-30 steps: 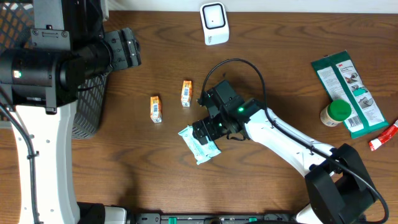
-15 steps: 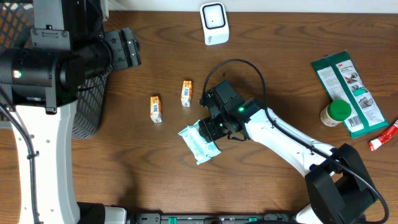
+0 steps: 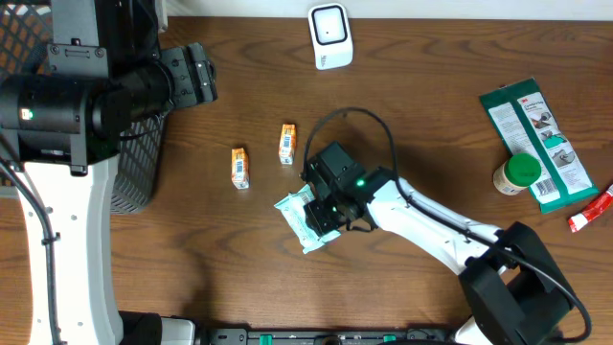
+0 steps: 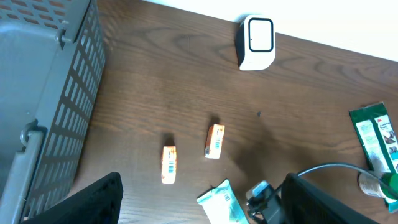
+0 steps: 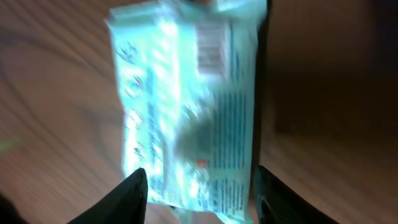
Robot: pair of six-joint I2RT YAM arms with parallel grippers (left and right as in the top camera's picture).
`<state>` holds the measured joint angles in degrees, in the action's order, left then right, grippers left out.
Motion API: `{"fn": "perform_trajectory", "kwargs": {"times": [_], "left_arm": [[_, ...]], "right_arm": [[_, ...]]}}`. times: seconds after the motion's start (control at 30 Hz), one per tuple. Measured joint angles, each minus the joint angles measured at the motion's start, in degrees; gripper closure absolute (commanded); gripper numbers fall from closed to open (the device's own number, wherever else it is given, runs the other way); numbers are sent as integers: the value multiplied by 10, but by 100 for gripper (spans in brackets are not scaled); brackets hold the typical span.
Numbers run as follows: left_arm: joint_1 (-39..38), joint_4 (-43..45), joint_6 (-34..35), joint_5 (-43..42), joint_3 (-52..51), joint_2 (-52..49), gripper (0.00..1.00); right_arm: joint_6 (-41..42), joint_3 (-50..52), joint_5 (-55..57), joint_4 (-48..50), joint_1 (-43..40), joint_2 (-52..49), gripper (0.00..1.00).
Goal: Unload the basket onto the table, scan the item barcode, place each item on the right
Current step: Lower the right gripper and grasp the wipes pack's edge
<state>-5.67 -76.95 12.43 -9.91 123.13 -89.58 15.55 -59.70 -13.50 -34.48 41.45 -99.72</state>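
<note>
A teal wipes packet (image 3: 296, 219) lies on the brown table left of centre, its barcode showing at one end in the right wrist view. My right gripper (image 3: 322, 210) is down over it, and its two dark fingers are still closing about the near end of the packet (image 5: 186, 106), so the right gripper (image 5: 198, 186) is part open. The white barcode scanner (image 3: 329, 35) stands at the table's far edge. High over the left side, my left gripper (image 4: 204, 180) hangs open and empty; the packet (image 4: 219, 202) shows below it.
Two small orange boxes (image 3: 239, 167) (image 3: 286, 144) lie left of the packet. A grey mesh basket (image 3: 134, 163) stands at the left edge. At the right lie a green pack (image 3: 536, 144), a green-capped bottle (image 3: 517, 174) and a red tube (image 3: 592, 211).
My right gripper's jaws have closed from wide open to about half open over the wipes packet, and the arm has shifted slightly left. The left arm has not moved.
</note>
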Motion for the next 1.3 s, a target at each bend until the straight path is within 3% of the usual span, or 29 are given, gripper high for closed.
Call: {"fn": "perform_trajectory", "kwargs": {"times": [0.13,0.4,0.67,0.73,0.77,0.83,1.07,1.3], "left_arm": [[0,0,0,0,0,0,18],[0,0,0,0,0,0,18],[0,0,0,0,0,0,18],[0,0,0,0,0,0,18],[0,0,0,0,0,0,18],[0,0,0,0,0,0,18],[0,0,0,0,0,0,18],[0,-24,0,-2,0,0,18]], "right_arm": [[16,24,1,15,0,-4,48],[26,27,3,22,0,-4,65],[80,45,14,22,0,-4,58],[91,47,16,23,0,-4,67],[103,47,15,24,0,-4,83],[110,47,16,27,0,-4,99],[123,47,16,46,-9,-4,99],[100,44,11,45,-93,-3,99]]}}
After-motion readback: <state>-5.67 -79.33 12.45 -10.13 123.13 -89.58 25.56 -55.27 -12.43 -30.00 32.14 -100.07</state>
